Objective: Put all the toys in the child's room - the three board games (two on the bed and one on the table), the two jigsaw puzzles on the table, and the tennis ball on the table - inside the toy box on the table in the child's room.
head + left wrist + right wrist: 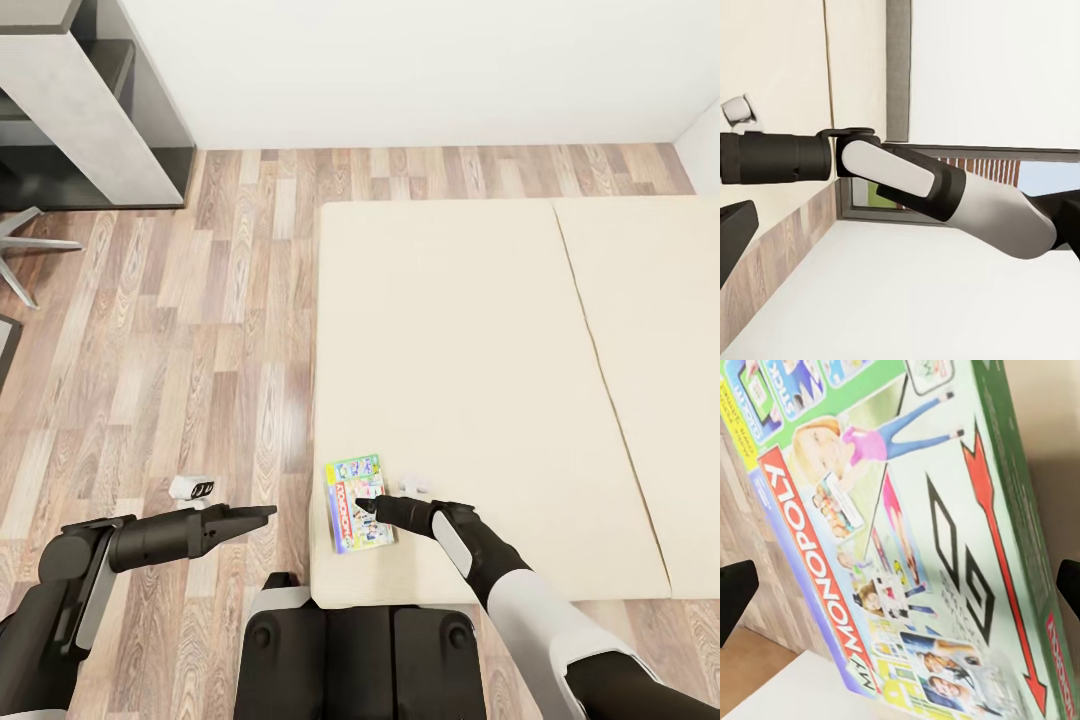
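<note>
Head view, looking down over both arms. A bed (480,330) with a beige mattress in two sections lies on a wood-plank floor (180,330). A board game (357,503), green-edged with a red "Monopoly" banner, lies flat on the near left corner of the mattress, close to the edge. The right gripper (366,504) sits over the middle of the box lid, its arm reaching in from the lower right. The small white object (412,487) seen just beside the box is the camera mounted on the right gripper.

Right wrist view: the board game (907,532) is seen close up, with the two dark fingertips (735,594) at opposite edges of the picture. The jaws stand wide apart with the lid between and below them; they hold nothing, though contact with the lid cannot be ruled out.

The left gripper (262,515) hangs over the floor beside the bed, well apart from the box, pointing toward it; its jaws are wide open and empty. The small white item (192,487) near it is the camera mounted on this gripper.

Left wrist view: the right arm (937,191) crosses the picture above the mattress.

A grey shelf unit (90,110) stands against the white wall at far left.
</note>
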Available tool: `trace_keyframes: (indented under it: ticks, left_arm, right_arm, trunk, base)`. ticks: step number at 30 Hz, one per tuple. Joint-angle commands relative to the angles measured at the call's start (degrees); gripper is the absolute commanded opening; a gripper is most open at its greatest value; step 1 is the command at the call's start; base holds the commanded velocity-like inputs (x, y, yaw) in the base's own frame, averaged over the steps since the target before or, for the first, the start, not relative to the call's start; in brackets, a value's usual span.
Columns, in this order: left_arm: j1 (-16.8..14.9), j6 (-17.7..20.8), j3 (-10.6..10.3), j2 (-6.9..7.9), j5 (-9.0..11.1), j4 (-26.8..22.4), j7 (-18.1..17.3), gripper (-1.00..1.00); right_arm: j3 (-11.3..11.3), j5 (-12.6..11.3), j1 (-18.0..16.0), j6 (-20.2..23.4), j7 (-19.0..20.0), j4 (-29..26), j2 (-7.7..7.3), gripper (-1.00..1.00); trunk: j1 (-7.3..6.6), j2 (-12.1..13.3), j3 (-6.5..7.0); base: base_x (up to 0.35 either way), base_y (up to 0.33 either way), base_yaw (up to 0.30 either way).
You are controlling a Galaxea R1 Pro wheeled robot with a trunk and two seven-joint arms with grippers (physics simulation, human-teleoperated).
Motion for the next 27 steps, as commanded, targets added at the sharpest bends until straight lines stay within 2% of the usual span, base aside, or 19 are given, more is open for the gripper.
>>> trace_keyframes:
  ticks: [1, 7, 14, 27]
  left_arm:
    - [0.0, 0.6, 0.0, 0.01, 0.0, 0.0, -0.2, 1.00]
    - [0.0, 0.6, 0.0, -0.04, 0.0, 0.0, -0.2, 1.00]
    - [0.0, 0.6, -0.1, -0.05, 0.0, 0.0, -0.2, 1.00]
    - [0.0, 0.6, -0.1, -0.12, 0.0, 0.0, -0.2, 1.00]
  right_arm:
    - [0.1, -0.3, 0.0, 0.3, 0.2, -0.1, -0.01, 1.00]
    - [0.1, -0.3, 0.0, 0.2, 2.7, -0.1, 0.51, 1.00]
    - [0.2, -0.4, 0.0, -3.2, 3.1, 0.2, 0.49, 1.00]
    - [0.2, -0.4, 0.0, -3.6, 4.2, 0.2, 0.53, 1.00]
  trunk:
    - [0.03, -0.1, -0.06]
    - [0.03, -0.1, -0.06]
    - [0.03, -0.1, -0.06]
    - [0.03, -0.1, -0.06]
  base:
    - [0.000, 0.000, 0.000]
    - [0.000, 0.000, 0.000]
    - [0.000, 0.000, 0.000]
    - [0.000, 0.000, 0.000]
